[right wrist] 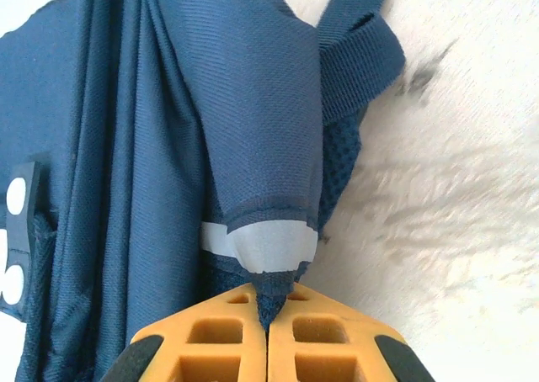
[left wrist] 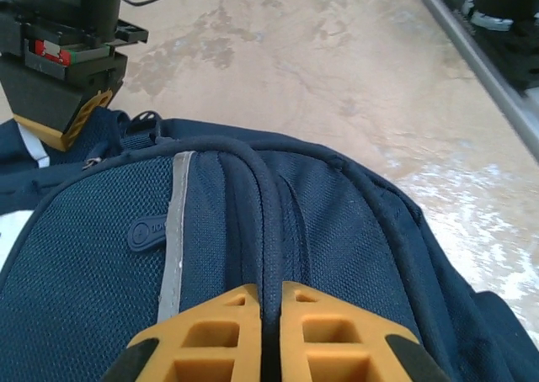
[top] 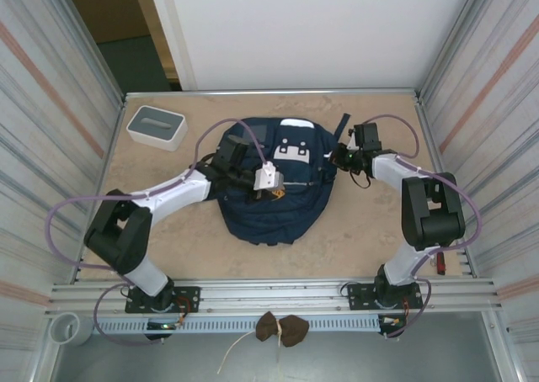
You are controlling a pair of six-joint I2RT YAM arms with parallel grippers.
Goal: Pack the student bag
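Left gripper [left wrist: 269, 296] clamped on the student bag [top: 274, 209] seam ridge [left wrist: 268, 214]; right gripper [right wrist: 268, 305] pinches its grey-edged flap [right wrist: 265, 246]. Student bag lies mid-table [top: 362, 230]. Lift both sides evenly, gently, so neither pinch slips.

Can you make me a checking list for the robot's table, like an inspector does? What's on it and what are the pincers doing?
Surface: tan speckled table, no spills seen.
Job's things: navy student bag lies flat in the middle.
Clutter: white-and-grey box at the far left corner, apart from the bag.
Grippers: left pincer shut on a raised seam of the bag; right pincer shut on a fold of the bag with a grey tip.
Cables: purple cables loop along both arms; one arcs over the bag's far edge.
Surroundings: ribbed metal walls on both sides; a brown lump and a small cup sit below the arm bases.
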